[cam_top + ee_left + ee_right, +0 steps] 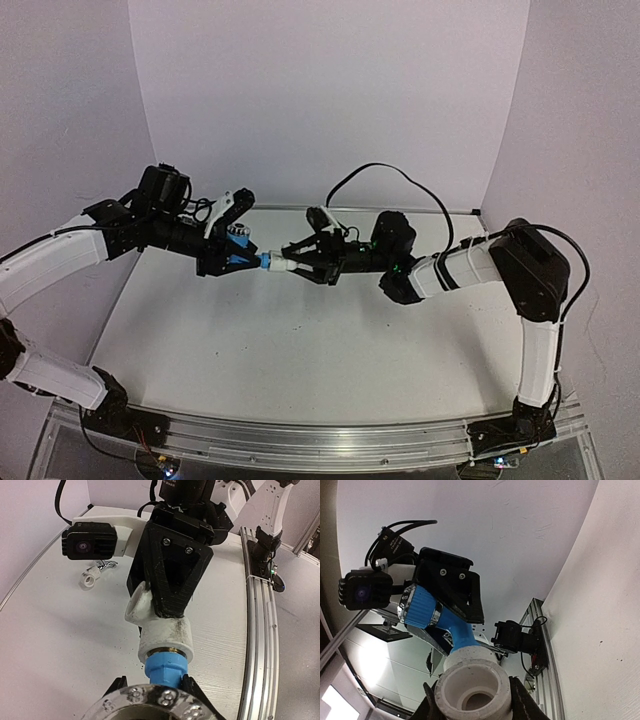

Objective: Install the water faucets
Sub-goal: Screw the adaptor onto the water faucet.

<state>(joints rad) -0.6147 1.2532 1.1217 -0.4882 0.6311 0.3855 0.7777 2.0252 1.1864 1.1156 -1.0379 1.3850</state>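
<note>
Top external, mid-air above table (300, 340): blue faucet (250, 262) pinched in left gripper (243, 262), white elbow fitting (279, 265) clamped in right gripper (295, 262); faucet's end entered into fitting's mouth, depth of threading not discernible. Left wrist: probably silver faucet (107, 566) lying on table beside second small fitting (90, 579); yet to install.

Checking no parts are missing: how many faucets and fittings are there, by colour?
Blue faucet: 1
Silver faucet: 1
White fittings: 2 (held fitting, loose fitting)
Total: 4
</note>
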